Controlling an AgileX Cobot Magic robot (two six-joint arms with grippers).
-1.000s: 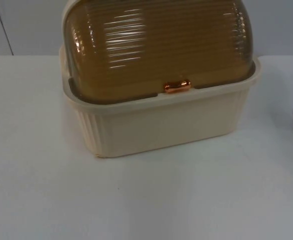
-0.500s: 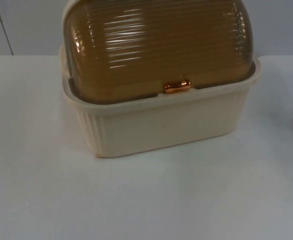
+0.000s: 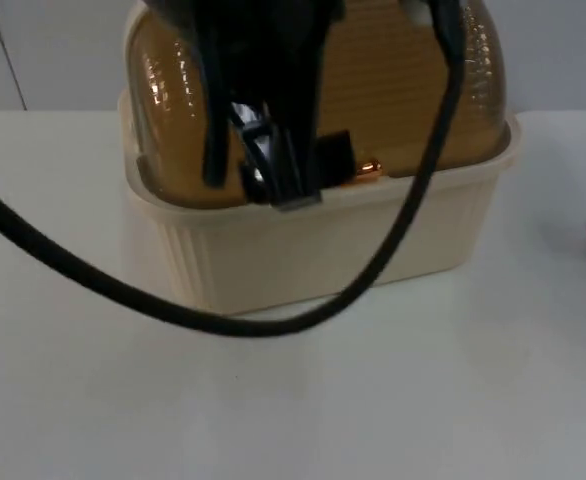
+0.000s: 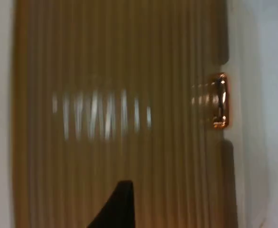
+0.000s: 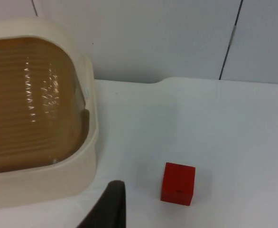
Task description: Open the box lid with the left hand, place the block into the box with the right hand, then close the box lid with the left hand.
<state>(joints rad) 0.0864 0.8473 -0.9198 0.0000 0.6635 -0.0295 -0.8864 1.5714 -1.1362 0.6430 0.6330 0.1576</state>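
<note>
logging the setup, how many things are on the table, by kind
box with amber ribbed lid, shut: 1
red block: 1
total: 2

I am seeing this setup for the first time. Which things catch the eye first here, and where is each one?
The big cream box with its ribbed amber lid shut stands at the middle of the white table. The left gripper hangs over the lid's front edge, beside the copper handle. A small red block sits apart on the table to the box's right.
</note>
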